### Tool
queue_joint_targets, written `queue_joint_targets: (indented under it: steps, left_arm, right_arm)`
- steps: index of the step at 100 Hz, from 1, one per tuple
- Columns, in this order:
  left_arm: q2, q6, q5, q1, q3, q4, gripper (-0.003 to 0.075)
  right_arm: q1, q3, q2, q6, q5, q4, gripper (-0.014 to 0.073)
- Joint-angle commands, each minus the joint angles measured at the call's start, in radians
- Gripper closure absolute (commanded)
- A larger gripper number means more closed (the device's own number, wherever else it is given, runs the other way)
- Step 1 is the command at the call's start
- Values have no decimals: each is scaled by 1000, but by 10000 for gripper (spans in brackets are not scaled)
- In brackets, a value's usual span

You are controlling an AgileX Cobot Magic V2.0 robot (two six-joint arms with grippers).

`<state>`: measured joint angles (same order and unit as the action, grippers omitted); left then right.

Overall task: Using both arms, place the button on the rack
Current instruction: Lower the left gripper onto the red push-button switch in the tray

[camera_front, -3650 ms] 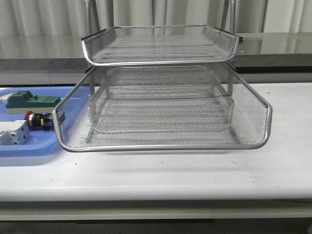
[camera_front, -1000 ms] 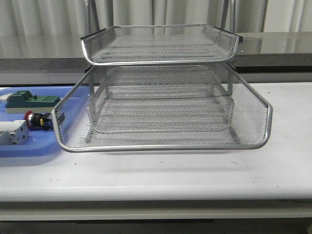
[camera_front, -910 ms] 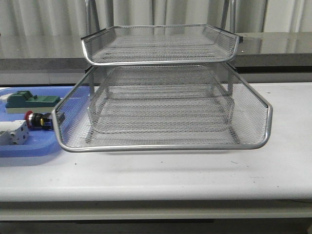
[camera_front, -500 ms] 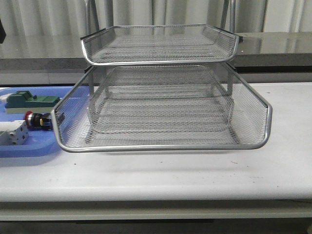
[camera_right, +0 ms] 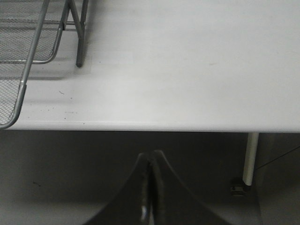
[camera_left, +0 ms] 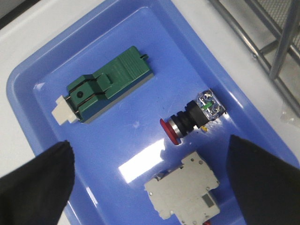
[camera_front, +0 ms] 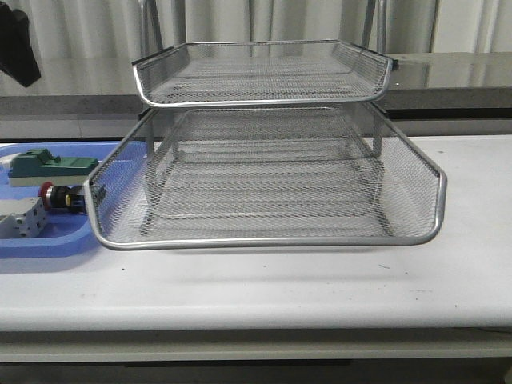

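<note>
One button (camera_left: 190, 122) lies in the blue tray (camera_left: 42, 70), between the left claw's (camera_left: 150, 187) spread-apart fingers, its long axis slanting across their gap. The right claw (camera_right: 150, 187), pressed together, hangs off the worktop's (camera_right: 187, 61) edge, far from it.

A blue tray (camera_left: 42, 70) on a white table (camera_front: 320, 280) holds a green block (camera_left: 105, 84) at 11 o'clock and a grey terminal block (camera_left: 185, 192) at 5.
</note>
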<state>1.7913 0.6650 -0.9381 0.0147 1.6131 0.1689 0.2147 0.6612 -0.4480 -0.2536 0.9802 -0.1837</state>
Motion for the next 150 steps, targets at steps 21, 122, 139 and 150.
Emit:
queue_joint_targets:
  steps: [21, 122, 139, 150]
  left_arm:
    - [117, 268, -66, 42, 169, 23, 100]
    - [335, 443, -10, 83, 172, 5, 100]
    - [355, 445, 6, 83, 172, 5, 100]
    - [364, 445, 25, 83, 172, 5, 100]
  right_arm:
    - [-3, 35, -8, 3, -52, -26, 703]
    - [-3, 35, -8, 3, -50, -26, 703]
    - [-3, 35, -8, 3, -50, -26, 703]
    - [-3, 35, -8, 3, -50, -26, 703]
